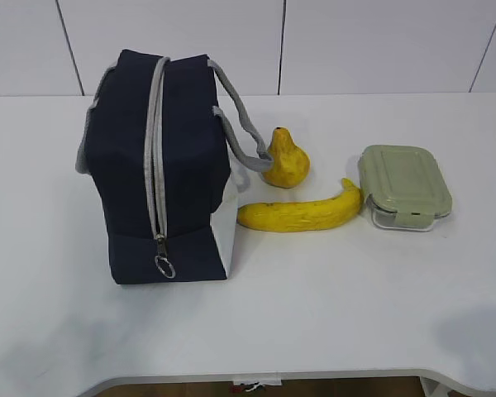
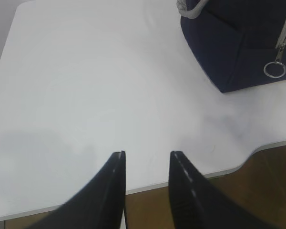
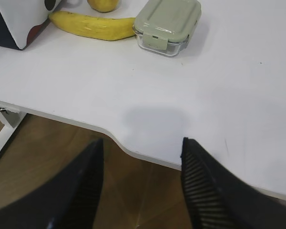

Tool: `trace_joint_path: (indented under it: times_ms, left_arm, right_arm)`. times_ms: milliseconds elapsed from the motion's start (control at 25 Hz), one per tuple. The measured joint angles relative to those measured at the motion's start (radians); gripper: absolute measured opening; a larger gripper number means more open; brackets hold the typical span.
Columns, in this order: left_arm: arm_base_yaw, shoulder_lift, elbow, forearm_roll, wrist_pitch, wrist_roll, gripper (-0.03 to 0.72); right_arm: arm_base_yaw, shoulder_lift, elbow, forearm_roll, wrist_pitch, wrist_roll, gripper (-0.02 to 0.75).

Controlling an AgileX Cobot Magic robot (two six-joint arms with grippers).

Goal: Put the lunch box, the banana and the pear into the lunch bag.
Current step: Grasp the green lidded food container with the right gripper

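Navy-blue fabric lunch bag [image 1: 161, 165] zipped shut, glass lunch box with sage-green lid [image 1: 404, 186], yellow banana [image 1: 300, 213], squat yellow pear [image 1: 285, 160] all outside on table; my left gripper [image 2: 147, 164] and right gripper [image 3: 143, 157] parted, empty, 0 of 3 packed.

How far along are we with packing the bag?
Nothing packed yet. The lunch bag is zipped shut; the banana, pear and lunch box lie on the table beside it. Both tools, left and right, hang open and empty. Everything remains.
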Motion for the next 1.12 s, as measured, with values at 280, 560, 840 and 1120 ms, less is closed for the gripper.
trace_joint_path:
  times_ms: [280, 560, 840, 1120]
  left_arm:
    - [0.0, 0.0, 0.0, 0.0, 0.0, 0.0, 0.234]
    - [0.0, 0.0, 0.0, 0.0, 0.0, 0.0, 0.234]
    - [0.0, 0.0, 0.0, 0.0, 0.0, 0.0, 0.234]
    - [0.0, 0.0, 0.0, 0.0, 0.0, 0.0, 0.235]
  right_arm:
    - [0.0, 0.0, 0.0, 0.0, 0.0, 0.0, 0.428]
    - [0.0, 0.0, 0.0, 0.0, 0.0, 0.0, 0.428]
    - [0.0, 0.0, 0.0, -0.002, 0.0, 0.007, 0.428]
    - [0.0, 0.022, -0.032, -0.007, -0.008, 0.2, 0.428]
